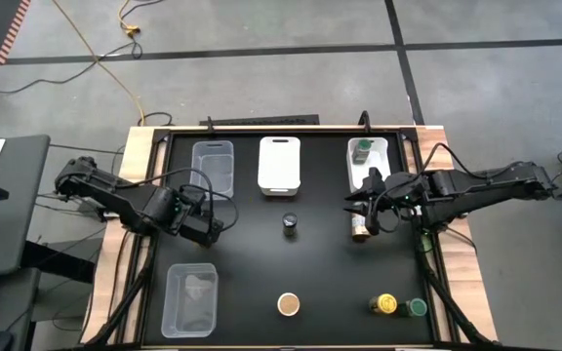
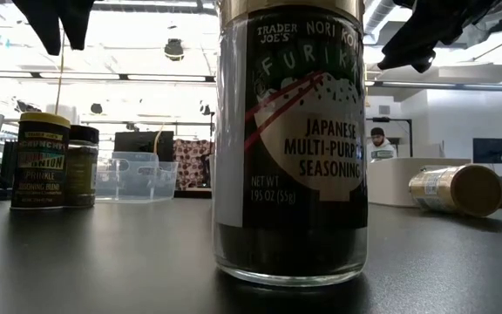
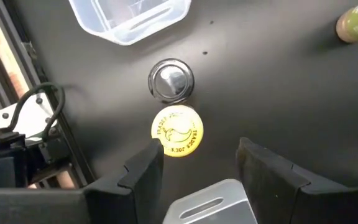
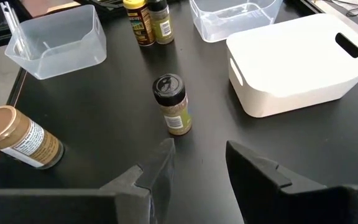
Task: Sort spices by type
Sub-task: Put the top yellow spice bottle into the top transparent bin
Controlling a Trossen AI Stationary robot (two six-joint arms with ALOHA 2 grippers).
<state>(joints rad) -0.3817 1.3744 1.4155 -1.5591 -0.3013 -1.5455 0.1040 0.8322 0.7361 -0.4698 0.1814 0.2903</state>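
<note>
My left gripper (image 3: 197, 163) is open and hangs above a yellow-topped jar (image 3: 176, 131) that stands upright on the table next to a dark-topped jar (image 3: 171, 79). My arm hides both jars in the high view. They show in the low view as the yellow-topped jar (image 2: 40, 160) and the dark-topped jar (image 2: 82, 166). My right gripper (image 4: 197, 158) is open over the table, short of an upright dark-topped jar (image 4: 171, 104). A tan-topped jar (image 4: 16, 137) lies on its side below it. Near the near edge stand a tan-topped jar (image 1: 288, 304), a yellow-topped jar (image 1: 386, 304) and a green-topped jar (image 1: 417, 307).
Along the far edge are a clear bin (image 1: 213, 166), an upturned white bin (image 1: 279, 164) and a white bin (image 1: 382, 148) with a green-topped jar (image 1: 362, 151) inside. Another clear bin (image 1: 191, 297) sits near left. Open black table lies around the centre jar (image 1: 290, 225).
</note>
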